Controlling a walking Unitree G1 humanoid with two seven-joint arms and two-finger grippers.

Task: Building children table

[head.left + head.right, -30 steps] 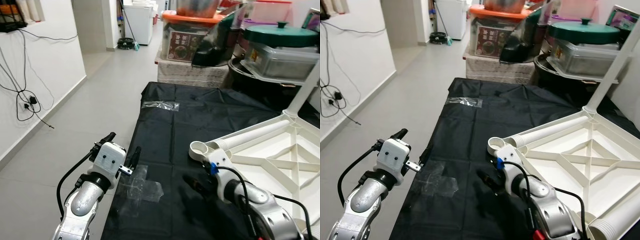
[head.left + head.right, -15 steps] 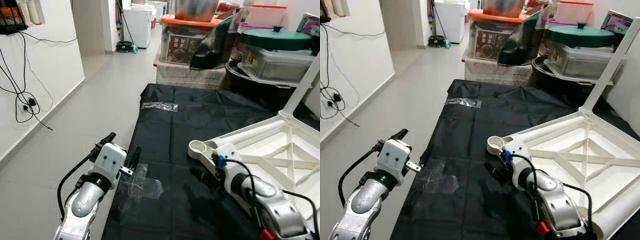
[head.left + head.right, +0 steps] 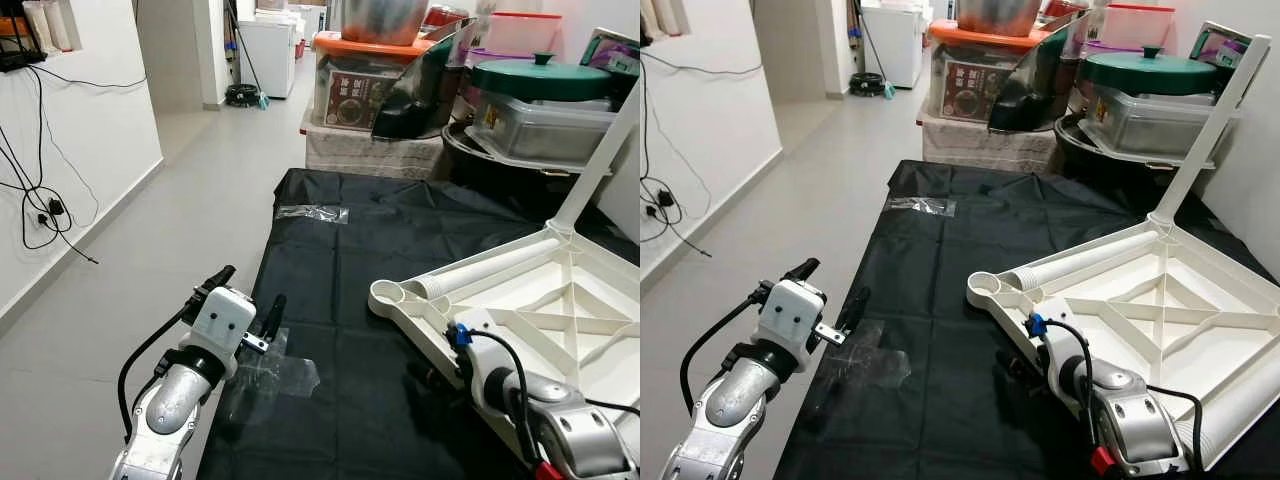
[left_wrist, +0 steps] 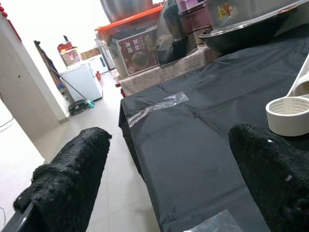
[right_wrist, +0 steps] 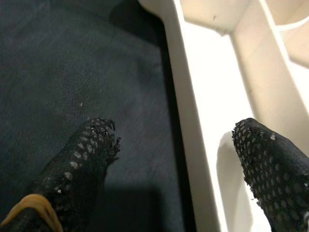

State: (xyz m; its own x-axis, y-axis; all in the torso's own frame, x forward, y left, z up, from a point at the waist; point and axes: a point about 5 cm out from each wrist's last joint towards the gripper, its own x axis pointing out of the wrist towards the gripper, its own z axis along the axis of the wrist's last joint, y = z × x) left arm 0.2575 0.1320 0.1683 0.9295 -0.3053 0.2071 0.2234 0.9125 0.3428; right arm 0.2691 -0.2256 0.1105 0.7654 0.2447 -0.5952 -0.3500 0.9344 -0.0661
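A white plastic children's table (image 3: 580, 320) lies upside down on a black sheet (image 3: 340, 260). One leg (image 3: 600, 150) stands upright at its far corner. A loose leg tube (image 3: 490, 268) lies along its far edge, and an empty round socket (image 3: 388, 293) sits at the near left corner. My right gripper (image 5: 176, 154) is open and low over the table's left rim (image 5: 186, 121), with one finger (image 5: 82, 154) above the sheet and the other (image 5: 270, 159) above the white underside. My left gripper (image 3: 248, 290) hangs open over the sheet's left edge, holding nothing.
Stacked storage boxes (image 3: 375, 85), a green-lidded pot (image 3: 540, 75) and dark pans crowd the far end. Clear tape patches (image 3: 285, 375) lie on the sheet. Grey floor (image 3: 150, 240) runs along the left, beside a white wall with dangling cables (image 3: 45, 210).
My right gripper has drawn back from beside the corner socket to farther along the table's left rim. The left arm has barely moved. The camera has tilted slightly.
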